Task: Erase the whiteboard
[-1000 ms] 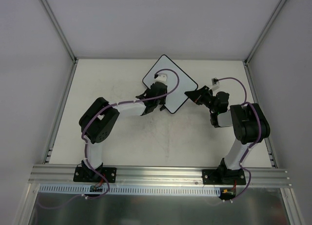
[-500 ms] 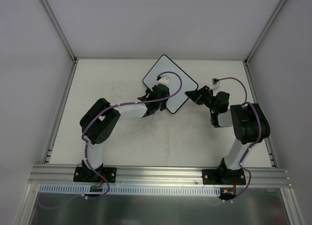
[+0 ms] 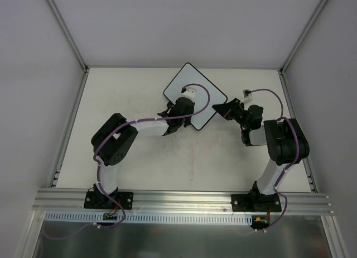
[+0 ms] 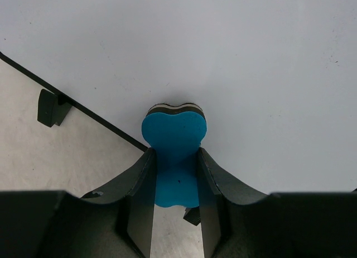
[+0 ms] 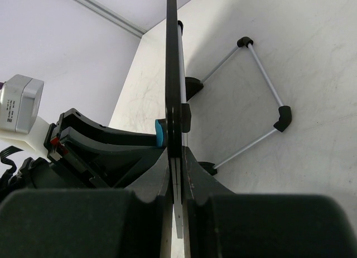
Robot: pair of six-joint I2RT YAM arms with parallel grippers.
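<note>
The whiteboard (image 3: 194, 79) lies as a diamond at the back middle of the table, its white face showing no writing (image 4: 234, 51). My left gripper (image 3: 182, 105) is shut on a blue eraser (image 4: 174, 138) and presses it on the board just inside the black rim, near a black tab (image 4: 49, 107). My right gripper (image 3: 224, 110) is shut on the board's right corner. In the right wrist view the board shows edge-on (image 5: 173, 68) between the shut jaws (image 5: 177, 163), with the eraser's blue edge (image 5: 159, 132) on its left face.
A wire stand (image 5: 262, 82) sticks out behind the board and rests on the table (image 3: 139, 168). White walls and metal rails (image 3: 71, 129) close in the table. An aluminium beam (image 3: 184, 197) runs along the near edge.
My left gripper has slid the eraser a little to the right and farther onto the board. The right gripper and the board have stayed still.
</note>
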